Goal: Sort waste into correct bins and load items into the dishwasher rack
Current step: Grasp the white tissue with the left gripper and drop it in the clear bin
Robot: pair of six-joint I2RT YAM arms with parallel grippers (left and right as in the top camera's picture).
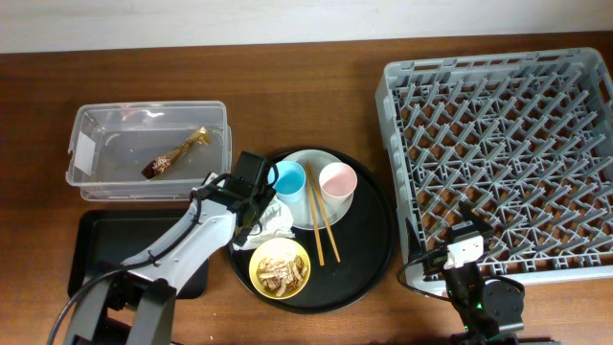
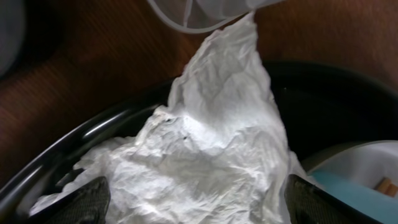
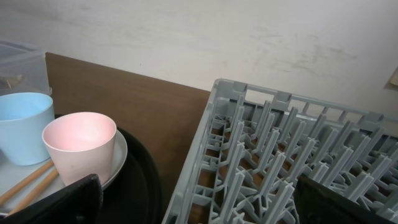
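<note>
A crumpled white paper (image 1: 279,218) lies on the round black tray beside the light blue cup (image 1: 261,178). My left gripper (image 1: 252,195) is open right over it; in the left wrist view the paper (image 2: 217,124) fills the gap between the spread fingers (image 2: 196,200). The pink cup (image 1: 310,180) and wooden chopsticks (image 1: 323,227) rest on the pale plate (image 1: 316,156). A yellow bowl (image 1: 255,261) holds brownish food scraps (image 1: 281,268). My right gripper (image 1: 465,245) is open and empty at the grey rack's (image 1: 498,144) front left edge.
The clear tub (image 1: 96,125) at the back left holds a silver-gold wrapper (image 1: 172,155). The shallow black rectangular tray (image 1: 96,244) lies in front of it, partly under my left arm. The round black tray (image 1: 369,249) sits close to the rack.
</note>
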